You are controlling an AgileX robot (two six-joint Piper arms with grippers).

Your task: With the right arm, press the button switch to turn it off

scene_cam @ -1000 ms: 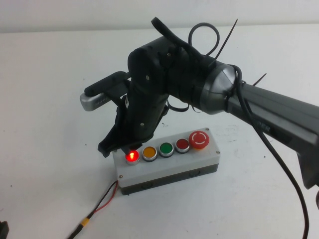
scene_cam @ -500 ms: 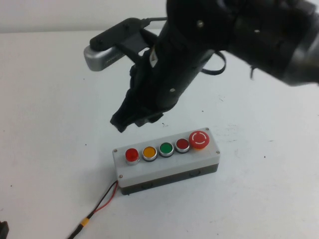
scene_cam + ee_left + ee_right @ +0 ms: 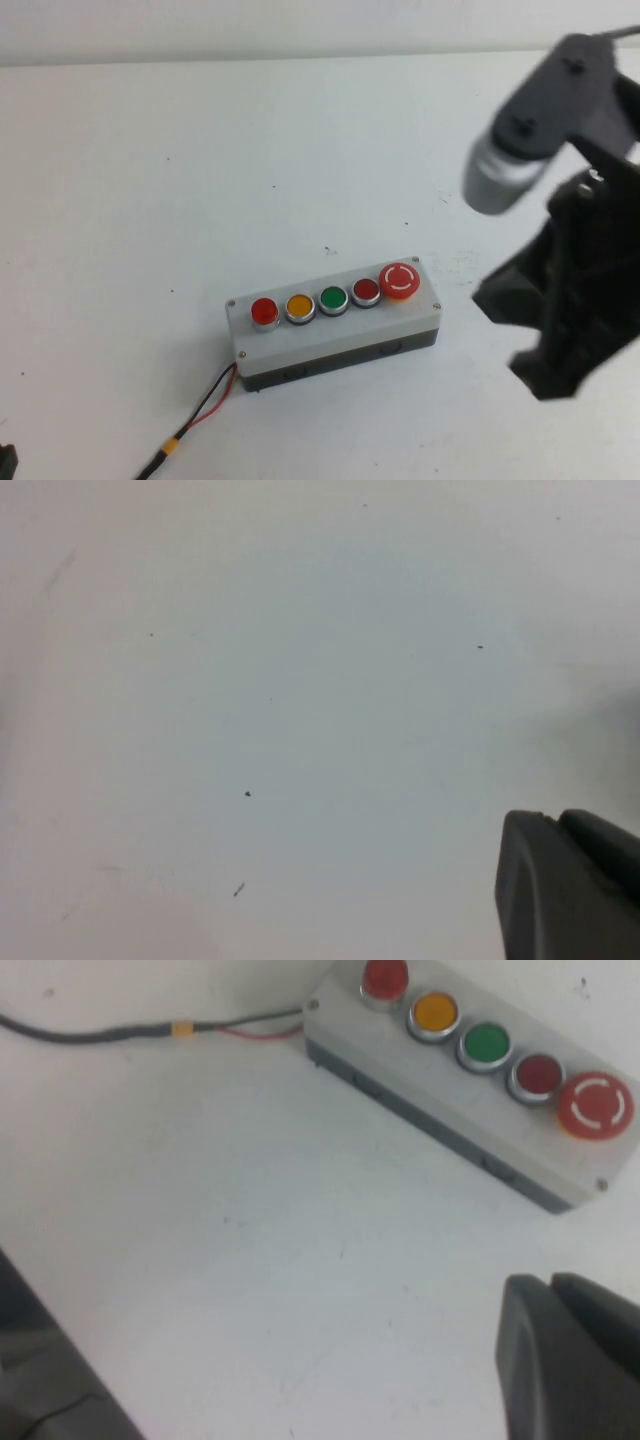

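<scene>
The button switch [image 3: 264, 312] is the small bright-red button at the left end of the grey five-button box [image 3: 330, 345]; it is not glowing. It also shows in the right wrist view [image 3: 385, 978], unlit. My right gripper [image 3: 530, 350] is raised well to the right of the box, clear of all the buttons. In the right wrist view its fingers [image 3: 548, 1282] lie pressed together with nothing between them. My left gripper [image 3: 550, 818] is shut and empty over bare white table, away from the box.
On the box, an orange button [image 3: 300, 307], a green one [image 3: 333, 299], a darker red one [image 3: 366, 291] and the big red stop button [image 3: 401, 280] follow in a row. A red-and-black cable [image 3: 205, 405] runs from the box towards the front left.
The bright-red button was lit with my right gripper on it, then went dark. My right arm has lifted and swung away to the right of the box.
</scene>
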